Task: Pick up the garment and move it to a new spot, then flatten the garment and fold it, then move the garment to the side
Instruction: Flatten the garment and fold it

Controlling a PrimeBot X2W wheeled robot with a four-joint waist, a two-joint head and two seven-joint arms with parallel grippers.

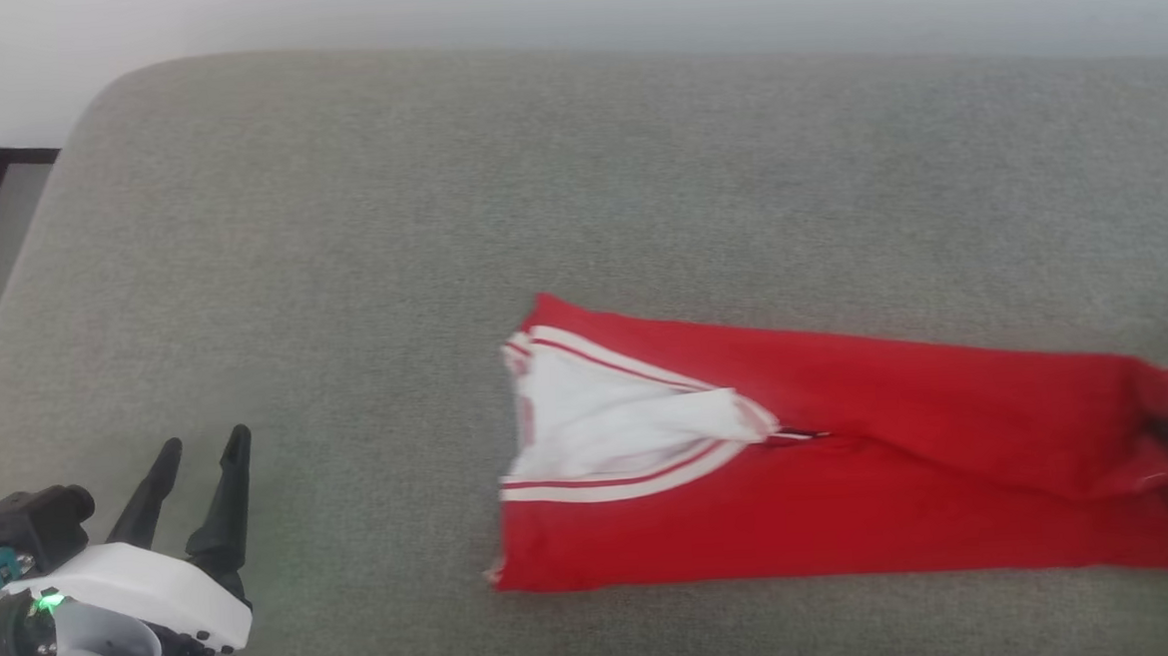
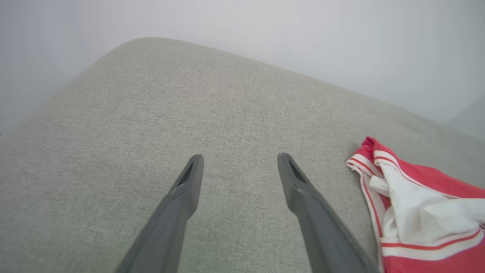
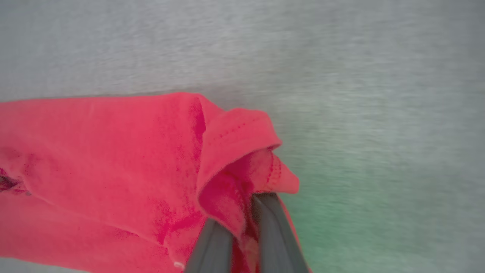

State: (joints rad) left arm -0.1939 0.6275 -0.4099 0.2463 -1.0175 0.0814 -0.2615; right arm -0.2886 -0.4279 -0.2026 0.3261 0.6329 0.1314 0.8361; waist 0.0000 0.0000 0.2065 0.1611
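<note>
- Garment (image 1: 852, 474): folded into a long red strip on the grey upholstered cushion (image 1: 339, 231), in the right half of head view. Long axis runs L–R, w/ striped white collar end toward centre and hem end at far R edge.
- R tool (image 3: 242, 212): fingers pinched tight on bunched red hem fabric, so it has the R end.
- L tool (image 1: 205, 440): jaws apart, nothing held, over bare cushion. Collar end lies well apart, to its right.
- Judgement: next is prob. a pull toward the side by R arm. L arm is nearer the collar end if support is needed.
- Risk: a one-end pull may undo the fold.
</note>
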